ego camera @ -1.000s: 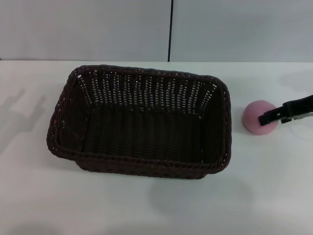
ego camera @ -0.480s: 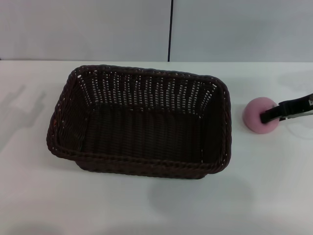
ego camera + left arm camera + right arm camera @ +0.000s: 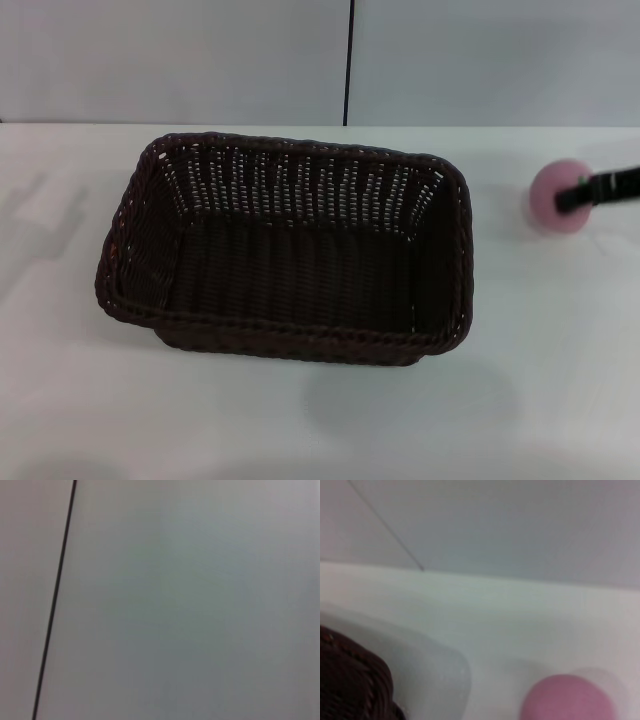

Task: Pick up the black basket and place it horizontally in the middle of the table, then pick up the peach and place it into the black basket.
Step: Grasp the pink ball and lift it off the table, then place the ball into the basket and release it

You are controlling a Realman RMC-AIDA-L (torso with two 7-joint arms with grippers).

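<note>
The black basket (image 3: 285, 245) lies lengthwise across the middle of the white table (image 3: 300, 420), open side up and empty. A corner of it also shows in the right wrist view (image 3: 350, 685). The pink peach (image 3: 552, 195) is to the right of the basket, near the right edge of the head view. My right gripper (image 3: 572, 195) reaches in from the right and is shut on the peach, with one black finger (image 3: 600, 187) lying across its right side. The peach shows in the right wrist view (image 3: 567, 700) too, with white table behind it. My left gripper is out of view.
A grey wall (image 3: 200, 60) with a dark vertical seam (image 3: 349, 60) stands behind the table's far edge. The left wrist view shows only this wall (image 3: 200, 600) and seam (image 3: 55, 600). White table surface lies in front of and on both sides of the basket.
The right gripper and the peach have moved together up and to the right in the head view, away from the basket. The basket has not moved.
</note>
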